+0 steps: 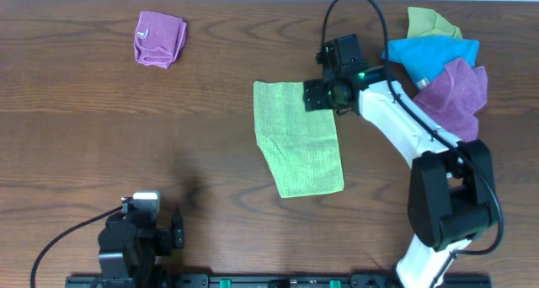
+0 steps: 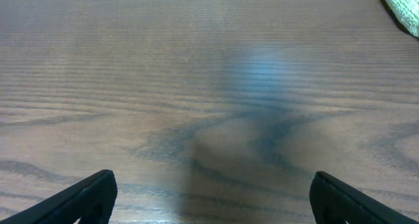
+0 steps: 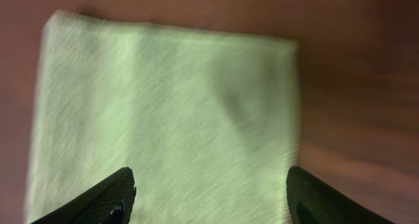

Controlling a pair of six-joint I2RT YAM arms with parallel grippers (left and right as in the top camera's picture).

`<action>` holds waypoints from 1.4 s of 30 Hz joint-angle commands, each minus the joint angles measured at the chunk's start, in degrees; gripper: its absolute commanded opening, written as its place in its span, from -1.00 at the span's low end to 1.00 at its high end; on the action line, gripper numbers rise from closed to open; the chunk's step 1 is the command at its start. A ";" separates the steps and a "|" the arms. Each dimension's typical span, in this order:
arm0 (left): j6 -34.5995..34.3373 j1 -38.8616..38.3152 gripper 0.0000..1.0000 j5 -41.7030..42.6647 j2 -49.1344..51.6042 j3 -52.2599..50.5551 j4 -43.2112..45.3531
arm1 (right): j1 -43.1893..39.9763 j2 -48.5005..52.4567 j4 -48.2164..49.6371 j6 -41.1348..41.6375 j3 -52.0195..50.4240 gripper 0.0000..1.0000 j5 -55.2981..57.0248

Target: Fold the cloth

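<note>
A light green cloth (image 1: 299, 141) lies flat on the table's middle, folded to a long rectangle. My right gripper (image 1: 318, 94) hovers over its far right corner, open and empty. In the right wrist view the green cloth (image 3: 163, 112) fills the frame between my open fingers (image 3: 209, 198). My left gripper (image 1: 173, 229) rests at the near left edge, open and empty. The left wrist view shows my open left fingers (image 2: 213, 198) over bare wood and a corner of the green cloth (image 2: 402, 4) at the top right.
A folded purple cloth (image 1: 158, 39) sits at the far left. A pile of olive (image 1: 429, 23), blue (image 1: 429, 54) and purple (image 1: 459, 90) cloths lies at the far right, beside my right arm.
</note>
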 commanded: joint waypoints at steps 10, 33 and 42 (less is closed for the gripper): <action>-0.04 0.24 0.91 0.46 -0.37 -1.51 -0.70 | 4.17 0.94 1.92 -1.29 0.04 0.41 13.20; -0.07 0.24 0.90 0.44 -0.37 -1.51 -0.70 | -2.05 12.04 16.22 -3.67 0.07 0.04 10.58; -0.07 0.24 0.90 0.44 -0.37 -1.51 -0.70 | -2.21 12.41 18.18 -3.67 0.39 -0.66 10.62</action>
